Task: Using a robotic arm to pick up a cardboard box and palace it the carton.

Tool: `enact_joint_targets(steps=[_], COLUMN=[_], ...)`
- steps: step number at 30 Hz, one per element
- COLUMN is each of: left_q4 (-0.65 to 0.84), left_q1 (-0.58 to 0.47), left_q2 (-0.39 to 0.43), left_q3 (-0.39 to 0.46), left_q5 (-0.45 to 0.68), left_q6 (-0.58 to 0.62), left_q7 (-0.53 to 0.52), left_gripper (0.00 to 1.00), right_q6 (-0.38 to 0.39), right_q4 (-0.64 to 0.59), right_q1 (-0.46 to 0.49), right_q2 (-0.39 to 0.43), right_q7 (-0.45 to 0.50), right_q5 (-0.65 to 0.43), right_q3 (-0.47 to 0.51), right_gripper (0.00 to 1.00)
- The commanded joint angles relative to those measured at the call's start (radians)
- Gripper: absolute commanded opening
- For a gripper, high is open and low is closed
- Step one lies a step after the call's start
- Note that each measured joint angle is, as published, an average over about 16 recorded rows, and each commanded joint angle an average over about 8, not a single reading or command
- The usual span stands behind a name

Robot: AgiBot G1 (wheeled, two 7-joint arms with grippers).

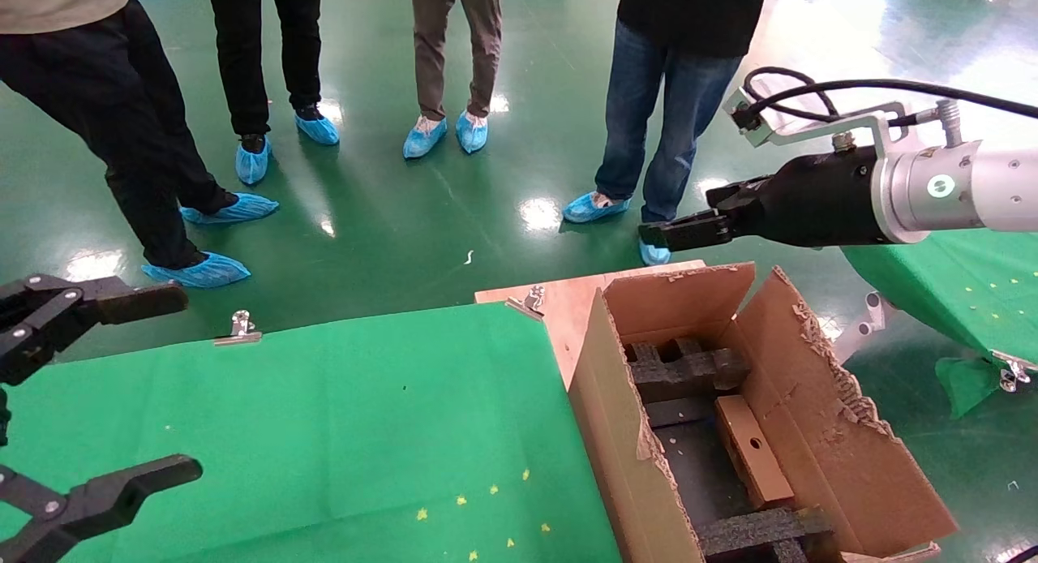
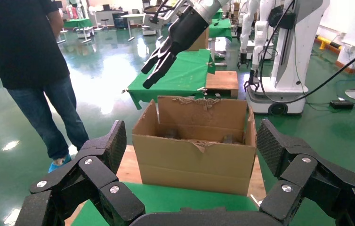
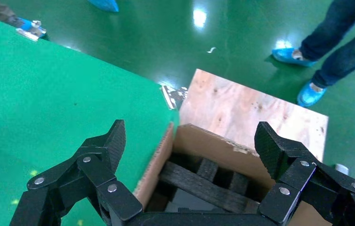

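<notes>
Green glossy floor [image 1: 389,214] all round, lamps glaring off it. Four ppl [image 1: 681,100] stand at the far side in blue shoe covers [image 1: 438,135], close to the table's far edge, nearest one just behind the carton. Work table w/ green cloth [image 1: 324,433] in front of me, cloth held by metal clips [image 1: 238,328]; small yellow specks on it near my edge. Bare plywood board [image 3: 246,106] sticks out past the cloth at the far right corner. Second green-draped table [image 2: 180,70] off to my right, white robot bases [image 2: 284,52] and a swivel chair beyond it in left wrist view. Carton [image 1: 819,409] stands open at the table's right end, flaps ragged and torn, black foam inserts [image 1: 685,368] at far and near ends inside. Cardboard box [image 1: 752,449] lies inside the carton, lengthwise betw. the foam pieces, against the right wall, round hole facing up. My right gripper [image 1: 685,222] hangs in the air above the carton's far edge, nothing in it, fingers spread wide in its wrist view [image 3: 189,146], carton interior directly below. Left gripper [image 1: 122,384] idle over the table's left side, fingers wide apart, empty.
</notes>
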Motion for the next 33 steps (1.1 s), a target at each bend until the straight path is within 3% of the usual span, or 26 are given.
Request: enact_joint_targets(steps=[1,12,33], left_q4=[0.000,0.000,0.000], left_q1=[0.000,0.000,0.000], left_q2=[0.000,0.000,0.000], left_q3=[0.000,0.000,0.000], left_q5=[0.000,0.000,0.000], left_q6=[0.000,0.000,0.000], left_q7=[0.000,0.000,0.000], left_gripper=[1.00,1.00,1.00], right_q6=[-0.009,-0.012,-0.212], right_q4=[-0.001,-0.004,-0.032], right_q1=[0.005,-0.037,-0.348], right_q2=[0.002,-0.009,-0.073], right_q7=[-0.007,-0.025,-0.423], right_q5=[0.020,0.005,0.281], right_q3=[0.005,0.033,0.418], right_gripper=[1.00,1.00,1.00])
